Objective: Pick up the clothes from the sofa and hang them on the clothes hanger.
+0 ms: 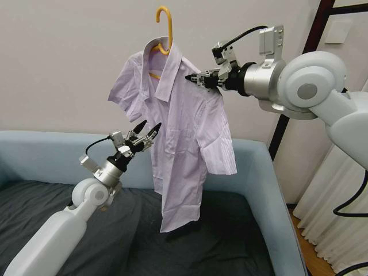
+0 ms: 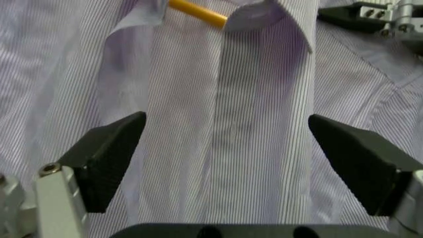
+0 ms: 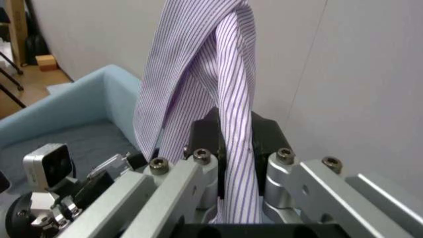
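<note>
Mostly the yellow hanger (image 1: 164,29) is hiding under the collar of the shirt (image 1: 184,132). Just its hook and a short stretch of one arm are showing, and I cannot tell what the hook is catching on. My right gripper (image 1: 195,79) is reaching in at shoulder height and pinching a fold of the shirt's shoulder, clamped tight on the cloth, which is draping over the fingertips in my right wrist view. My left gripper (image 1: 146,131) is hovering lower down, just in front of the button strip, its black wedge-shaped fingers (image 2: 109,158) spread wide with nothing between them.

The shirt is hanging against the pale wall (image 1: 69,57), its hem dangling in front of the padded blue-grey back of the sofa (image 1: 253,172), above the dark seat cushion (image 1: 34,201). The cloth is thin, lilac, finely striped and creasing softly. A dark post (image 1: 313,34) and a pleated curtain (image 1: 328,213) are standing off to my right.
</note>
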Controlling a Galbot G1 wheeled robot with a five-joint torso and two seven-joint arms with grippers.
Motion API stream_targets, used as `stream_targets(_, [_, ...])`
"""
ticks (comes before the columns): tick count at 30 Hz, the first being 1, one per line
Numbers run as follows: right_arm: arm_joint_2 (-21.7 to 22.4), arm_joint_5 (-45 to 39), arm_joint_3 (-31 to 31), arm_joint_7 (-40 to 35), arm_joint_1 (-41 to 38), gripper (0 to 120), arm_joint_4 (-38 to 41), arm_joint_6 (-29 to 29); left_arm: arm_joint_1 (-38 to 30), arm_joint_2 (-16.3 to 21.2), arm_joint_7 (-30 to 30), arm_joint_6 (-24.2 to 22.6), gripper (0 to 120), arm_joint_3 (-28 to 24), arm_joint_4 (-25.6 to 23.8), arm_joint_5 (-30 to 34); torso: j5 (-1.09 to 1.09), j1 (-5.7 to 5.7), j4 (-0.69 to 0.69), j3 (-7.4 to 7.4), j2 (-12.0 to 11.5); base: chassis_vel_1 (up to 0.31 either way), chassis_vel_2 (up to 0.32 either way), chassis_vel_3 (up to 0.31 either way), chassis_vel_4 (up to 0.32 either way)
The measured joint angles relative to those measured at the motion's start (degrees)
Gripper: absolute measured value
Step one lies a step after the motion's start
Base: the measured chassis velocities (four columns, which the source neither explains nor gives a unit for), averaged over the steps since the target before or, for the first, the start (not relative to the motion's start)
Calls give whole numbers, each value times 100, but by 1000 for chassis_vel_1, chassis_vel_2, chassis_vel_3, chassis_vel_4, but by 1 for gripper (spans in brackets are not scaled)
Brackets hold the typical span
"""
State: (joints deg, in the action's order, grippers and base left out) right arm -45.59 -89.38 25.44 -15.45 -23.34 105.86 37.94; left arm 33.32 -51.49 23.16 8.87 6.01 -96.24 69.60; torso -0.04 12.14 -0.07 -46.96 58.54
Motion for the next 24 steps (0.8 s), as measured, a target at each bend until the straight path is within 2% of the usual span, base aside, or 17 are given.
stream_targets(2, [5,7,-1,-1,8,7,0,0,-95,-16,3,16,90,-51,49,15,1,0,0,0,0,0,0,0,0])
stream_targets(6, [18,37,-33,-2,66,7,-1,4,-474,-103,92,44,71,-275,377,86,1,-1,1,0,0,0,0,0,0])
stream_targets(7, [18,37,-33,-2,66,7,-1,4,-474,-103,92,44,71,-275,377,86,1,-1,1,0,0,0,0,0,0])
stream_targets(11, [-8,65,-61,1,119,7,0,10,-887,-244,222,80,53,-503,772,135,1,0,2,0,0,0,0,0,0])
stream_targets(12, [-8,65,-61,1,119,7,0,10,-887,-244,222,80,53,-503,772,135,1,0,2,0,0,0,0,0,0])
stream_targets(15, [-19,92,-73,9,145,7,-7,11,-1119,-379,354,151,41,-619,1029,202,1,0,-1,0,0,0,0,0,0])
stream_targets(17, [-13,105,-90,22,167,7,-13,13,-1183,-430,536,181,32,-641,1153,250,2,0,0,0,0,0,0,0,0])
stream_targets(18, [-13,105,-90,22,167,7,-13,13,-1183,-430,536,181,32,-641,1153,250,2,0,0,0,0,0,0,0,0])
stream_targets(21, [12,143,-99,49,182,7,-37,13,-1201,-450,761,193,18,-640,1271,297,1,-1,2,0,0,0,0,0,0])
stream_targets(24, [20,163,-108,61,184,7,-57,13,-1226,-451,831,225,10,-632,1338,305,0,-1,2,0,0,0,0,0,0])
